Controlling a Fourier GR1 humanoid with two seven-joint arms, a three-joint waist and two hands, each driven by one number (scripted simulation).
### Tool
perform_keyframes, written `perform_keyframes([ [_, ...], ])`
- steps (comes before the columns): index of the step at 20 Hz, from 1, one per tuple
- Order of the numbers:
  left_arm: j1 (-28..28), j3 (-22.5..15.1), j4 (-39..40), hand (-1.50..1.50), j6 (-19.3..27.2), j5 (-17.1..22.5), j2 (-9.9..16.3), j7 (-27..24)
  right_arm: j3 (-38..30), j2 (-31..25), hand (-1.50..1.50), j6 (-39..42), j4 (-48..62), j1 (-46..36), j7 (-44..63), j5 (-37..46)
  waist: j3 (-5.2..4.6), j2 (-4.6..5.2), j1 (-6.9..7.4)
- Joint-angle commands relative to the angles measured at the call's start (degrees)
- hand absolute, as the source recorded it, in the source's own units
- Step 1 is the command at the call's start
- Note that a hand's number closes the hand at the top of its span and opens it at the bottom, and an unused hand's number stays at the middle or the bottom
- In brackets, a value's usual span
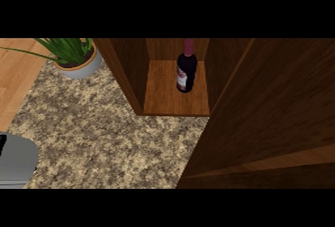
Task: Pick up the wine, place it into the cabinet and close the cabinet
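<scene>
Nearest, at the counter's near left edge: a grey rounded shape (16,159), cut off by the frame and not identifiable. No hand in view on either side, so released, clenched or grasping cannot be told. Near right: the cabinet door (262,133), swung wide open, standing out over the near right part of the speckled counter (98,133) and hiding everything behind it. Middle: bare counter in front of the cabinet's mouth, the only open room for the door's sweep, with nothing lying across it. Beyond, toward the far edge: the cabinet (124,75), open, with the wine (186,73) upright on its floor (163,99), right of centre, set back from the front lip and apart from both side walls. Judged step in hand: closing, with pick-up and placing apparently done. Best done by pressing with flat fingers on the door's outer face near its free edge, well away from the hinge side, then following the arc round to the mouth. Forearm to be kept outside the opening; bottle judged clear of the closing door. Far left corner: a potted plant (75,57) just beside the cabinet's left wall, outside the sweep, next to a pale wooden strip (16,75).
</scene>
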Motion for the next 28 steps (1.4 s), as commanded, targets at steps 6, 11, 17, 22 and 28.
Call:
perform_keyframes([
  [6,7.05,12.25,-0.33,-1.50,-11.18,6.08,2.64,1.20,10.64,1.49,1.50,-17.32,12.91,-22.53,1.31,12.27,-0.04,0.09,1.02],
  [11,6.83,17.04,0.44,-1.50,-14.30,10.30,2.55,4.43,9.72,1.49,1.50,-28.58,22.95,-34.32,1.33,7.81,0.03,0.31,0.80],
  [17,6.08,15.39,-0.12,-1.50,-15.05,5.84,-0.86,5.19,1.35,1.51,1.50,-29.81,36.50,-47.15,-2.04,2.92,0.07,0.47,0.33],
  [22,9.28,21.94,0.81,-1.50,-20.03,8.79,-2.11,7.45,-5.84,1.51,1.50,-25.58,44.90,-49.49,-7.89,-0.04,0.10,0.44,0.45],
  [28,2.70,18.93,1.68,-1.50,-17.27,8.16,-0.32,13.35,-13.88,1.51,1.50,-23.11,57.76,-57.96,-12.95,2.35,0.11,0.72,-0.24],
])
